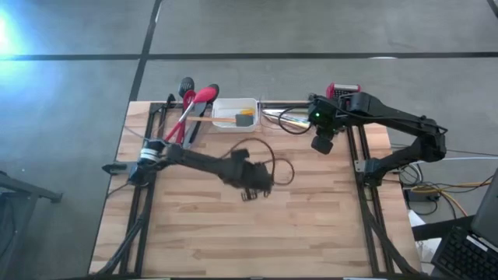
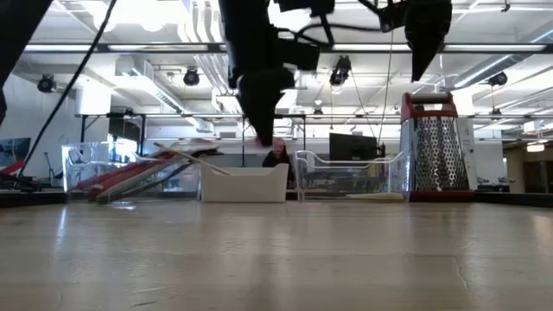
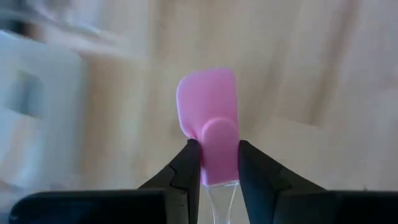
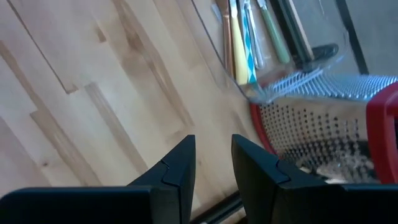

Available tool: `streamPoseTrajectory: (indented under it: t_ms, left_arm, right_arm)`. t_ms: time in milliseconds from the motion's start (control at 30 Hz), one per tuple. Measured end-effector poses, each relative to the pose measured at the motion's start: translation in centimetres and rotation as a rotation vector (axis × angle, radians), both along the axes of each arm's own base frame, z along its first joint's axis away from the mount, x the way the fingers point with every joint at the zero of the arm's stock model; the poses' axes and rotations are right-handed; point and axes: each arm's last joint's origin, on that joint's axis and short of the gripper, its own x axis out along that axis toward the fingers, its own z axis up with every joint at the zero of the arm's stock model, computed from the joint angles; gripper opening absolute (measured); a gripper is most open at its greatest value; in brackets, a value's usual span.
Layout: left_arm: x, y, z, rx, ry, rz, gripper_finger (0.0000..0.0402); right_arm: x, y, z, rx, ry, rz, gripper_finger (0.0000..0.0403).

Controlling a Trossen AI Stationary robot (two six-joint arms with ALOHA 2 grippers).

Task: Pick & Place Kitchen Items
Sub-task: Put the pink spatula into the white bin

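A pink spatula [image 3: 208, 106] with a clear handle sits between the fingers of my left gripper [image 3: 214, 146], which is shut on it. This gripper hangs over the middle of the table [image 1: 250, 190], above the boards in the low view [image 2: 263, 130]. My right gripper [image 4: 213, 155] waits open near the far right [image 1: 323, 144], with nothing between its fingers. Red and black long-handled spoons and spatulas [image 1: 194, 105] lie at the far left. Thin knives [image 4: 245, 37] lie in a clear container [image 1: 284, 118]. My left gripper pinches the pink spatula at the lower end of its head [image 3: 217, 168], just where the clear handle [image 3: 219, 199] begins, one finger on each side. The head points away past the fingertips, toward the table below. The spatula is lifted clear of the table.
A white tray [image 1: 233, 103] with a yellow thing and a grey-headed spatula stands at the far middle. A red-topped metal grater [image 2: 436, 147] stands at the far right, close under my right gripper. The near half of the wooden table [image 1: 257, 241] is bare board.
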Motion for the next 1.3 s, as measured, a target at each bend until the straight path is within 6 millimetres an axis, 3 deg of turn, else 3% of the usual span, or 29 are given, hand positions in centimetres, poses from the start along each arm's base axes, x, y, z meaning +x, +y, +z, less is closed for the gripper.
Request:
streamPoseTrajectory:
  t_ms: [167, 300, 400, 533, 733, 900, 1133, 1300]
  left_arm:
    - [-0.8, 4.9, 3.2, 0.103, -0.015, -0.021, 0.0085]
    - [-1.2, 9.3, 3.5, 0.151, 0.031, -0.011, 0.0083]
    - [-1.6, 12.4, 4.1, 0.184, 0.046, -0.010, 0.0007]
    - [-2.1, 15.9, 4.1, 0.211, 0.062, -0.002, 0.0000]
    - [-3.2, 19.6, 4.2, 0.226, 0.106, 0.000, 0.0000]
    - [-5.1, 19.1, 5.0, 0.170, 0.178, 0.048, 0.0000]
    - [-8.2, 13.9, 9.0, 0.129, 0.088, -0.006, 0.0004]
    - [-10.5, 11.2, 8.5, 0.112, 0.136, -0.184, 0.0016]
  right_arm:
    - [-0.8, 0.3, 0.1, 0.024, 0.026, -0.057, 0.0095]
    - [-1.7, 0.6, 0.2, 0.029, 0.009, -0.093, 0.0095]
    - [-2.5, 0.8, -0.1, 0.033, 0.006, -0.109, 0.0095]
    - [-3.7, 1.2, -1.2, 0.043, 0.014, -0.145, 0.0095]
    - [-5.3, 1.8, -3.6, 0.064, 0.050, -0.209, 0.0095]
    - [-6.5, 2.2, -5.6, 0.079, 0.059, -0.287, 0.0095]
    - [-7.0, 2.6, -8.3, 0.127, -0.038, -0.281, 0.0095]
    - [-6.3, 2.5, -8.7, 0.151, -0.116, -0.259, 0.0084]
